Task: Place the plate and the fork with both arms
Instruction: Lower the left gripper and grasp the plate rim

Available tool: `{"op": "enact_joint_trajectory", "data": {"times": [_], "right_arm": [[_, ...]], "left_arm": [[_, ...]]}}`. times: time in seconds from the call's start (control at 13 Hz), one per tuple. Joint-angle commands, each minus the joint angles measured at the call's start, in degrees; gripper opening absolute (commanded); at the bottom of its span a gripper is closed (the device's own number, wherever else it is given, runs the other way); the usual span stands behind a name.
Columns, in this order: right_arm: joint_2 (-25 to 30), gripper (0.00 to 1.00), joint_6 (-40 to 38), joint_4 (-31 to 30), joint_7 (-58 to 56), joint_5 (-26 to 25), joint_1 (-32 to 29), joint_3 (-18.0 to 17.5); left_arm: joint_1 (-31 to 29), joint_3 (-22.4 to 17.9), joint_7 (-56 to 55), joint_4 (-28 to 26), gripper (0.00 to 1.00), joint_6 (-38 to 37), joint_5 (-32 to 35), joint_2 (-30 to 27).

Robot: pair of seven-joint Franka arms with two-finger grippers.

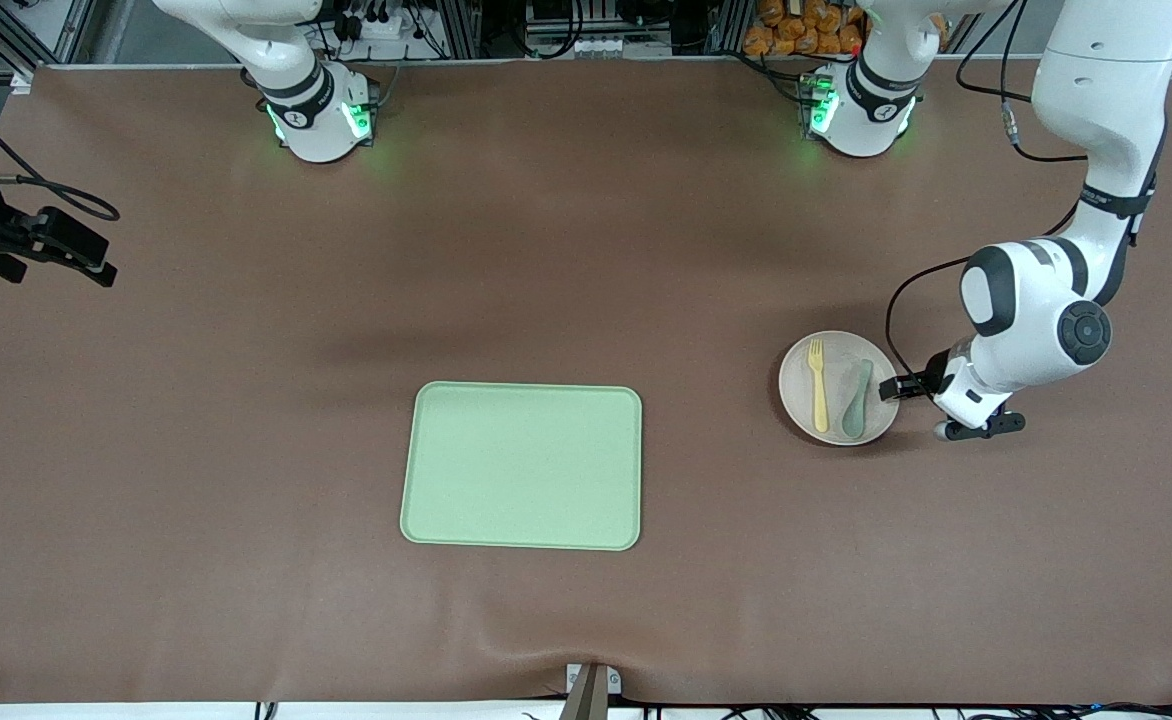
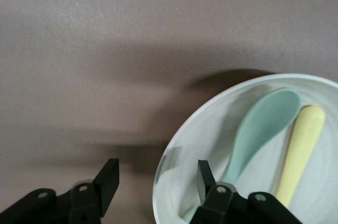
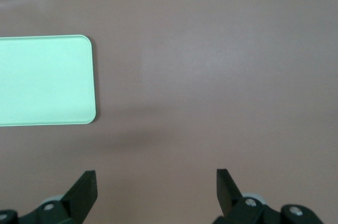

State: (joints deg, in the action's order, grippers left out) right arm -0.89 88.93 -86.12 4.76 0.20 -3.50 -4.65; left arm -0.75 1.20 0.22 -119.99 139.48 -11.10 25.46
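Beige plate [image 1: 839,388]: sitting mid-right on worktop [image 1: 246,400], not traying yet.
Left pincer [image 2: 154,182]: straddling its rim, not clamping yet.
Right pincer [image 3: 157,192]: waiting, gaping wide.
Fork [image 1: 819,386]: lying on plate.

tray [image 1: 522,467]: light green, mid-table | spoon [image 1: 856,398]: grey-green | table [image 1: 196,420]: brown

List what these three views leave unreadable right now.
- Left gripper, left wrist view: one finger inside the pale beige round plate's rim, one outside; contact unclear.
- Grey-green spoon and pale-yellow plastic fork: ends cut by frame edge.
- Right gripper, open: front view crops it at the edge.
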Motion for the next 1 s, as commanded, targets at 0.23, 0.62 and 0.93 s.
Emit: {"op": "enact_joint_trajectory", "data": {"times": [0.23, 0.62, 0.93], "right_arm": [[-0.43, 1.0, -0.77, 0.86, -0.63, 0.15, -0.63, -0.18], [-0.43, 1.0, -0.77, 0.86, -0.63, 0.15, -0.63, -0.18], [-0.43, 1.0, -0.77, 0.86, -0.63, 0.15, -0.63, -0.18]], "left_arm": [[-0.39, 0.64, 1.81, -0.42, 0.47, 1.06, -4.19, 0.91], [-0.48, 1.17, 1.81, -0.16, 0.44, 1.06, -4.28, 1.34], [-0.48, 1.17, 1.81, -0.07, 0.3, 1.06, -4.28, 1.44]]}}
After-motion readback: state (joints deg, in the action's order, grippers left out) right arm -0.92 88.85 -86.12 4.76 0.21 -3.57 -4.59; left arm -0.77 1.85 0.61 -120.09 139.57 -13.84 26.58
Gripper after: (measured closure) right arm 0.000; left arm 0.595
